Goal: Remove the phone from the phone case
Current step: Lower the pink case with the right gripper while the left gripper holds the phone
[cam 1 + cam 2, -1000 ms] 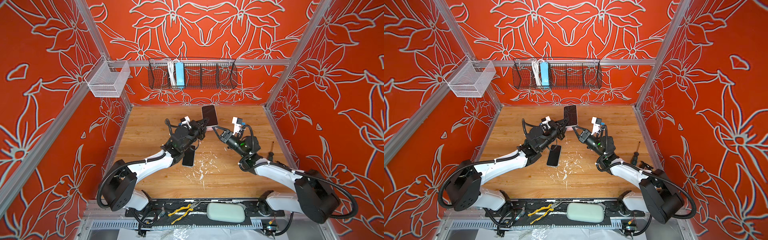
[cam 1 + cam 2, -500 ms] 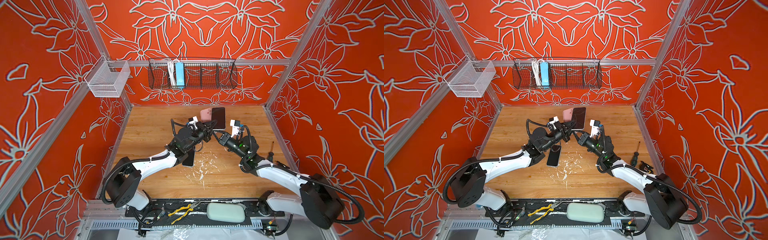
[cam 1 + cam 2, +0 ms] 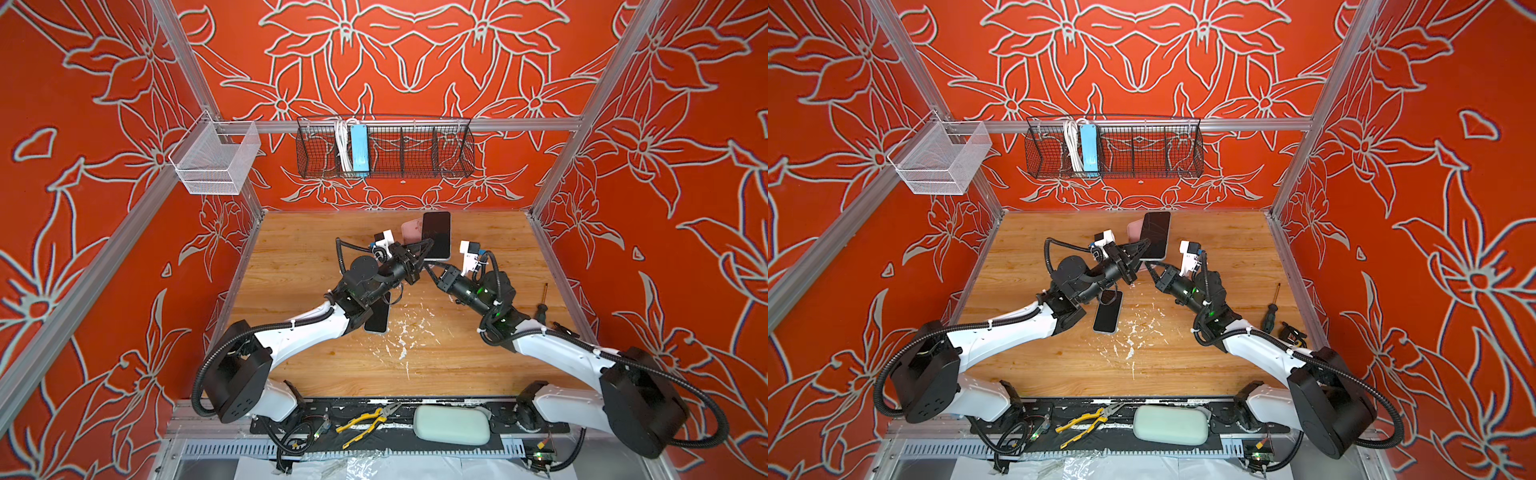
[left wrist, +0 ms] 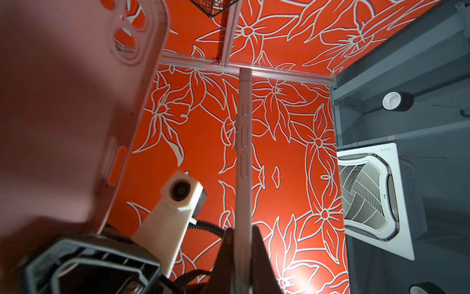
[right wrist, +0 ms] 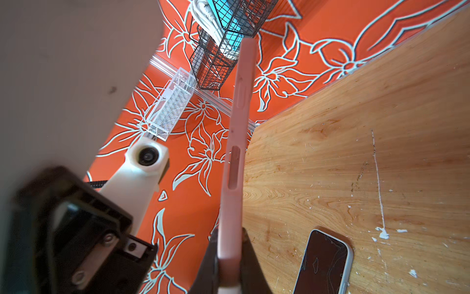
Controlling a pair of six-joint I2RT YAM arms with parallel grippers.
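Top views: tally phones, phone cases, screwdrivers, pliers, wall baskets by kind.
Phones: 2 (held phone, phone on the table)
Phone cases: 1 (phone case, pink)
Screwdrivers: 1 (screwdriver)
Pliers: 1 (pliers)
Wall baskets: 2 (black wire basket, white mesh basket)
Total: 7

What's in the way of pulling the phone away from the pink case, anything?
Nothing visible. The phone, pinched in the left gripper, is already apart from the pink case, which the right gripper holds beside it.
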